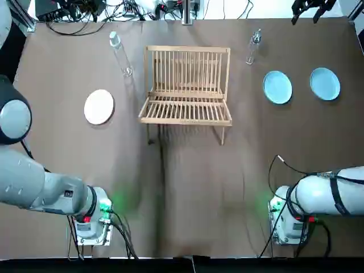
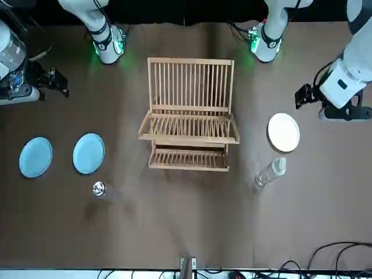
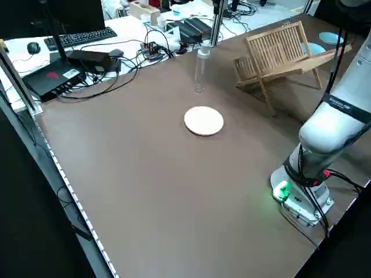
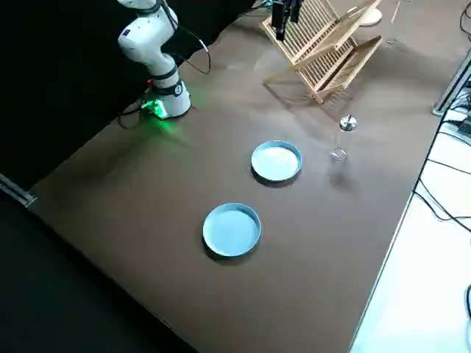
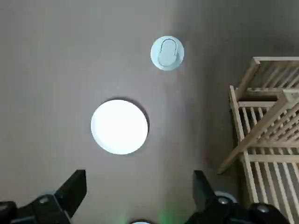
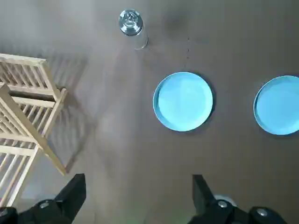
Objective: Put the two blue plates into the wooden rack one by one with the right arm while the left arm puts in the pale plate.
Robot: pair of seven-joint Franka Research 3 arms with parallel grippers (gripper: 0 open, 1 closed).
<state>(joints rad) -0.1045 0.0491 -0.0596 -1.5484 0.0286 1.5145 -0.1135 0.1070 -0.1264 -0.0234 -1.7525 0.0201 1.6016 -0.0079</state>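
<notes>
Plates lie flat: pale plate (image 1: pixel 99 106) left of wooden rack (image 1: pixel 186 85), inner blue plate (image 1: pixel 277 87) and outer blue plate (image 1: pixel 325 83) right; left gripper (image 5: pixel 138 179) and right gripper (image 6: pixel 138 182) hover, fingers apart.

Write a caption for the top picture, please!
A wooden rack stands between a pale plate and two blue plates.

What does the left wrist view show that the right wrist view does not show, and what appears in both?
Only the left wrist view: the pale plate, a white-capped bottle and the open left gripper. Only the right wrist view: a blue plate, a second blue plate cut by the picture's edge, a silver-capped bottle and the open right gripper. Both: part of the wooden rack and the brown table.
</notes>
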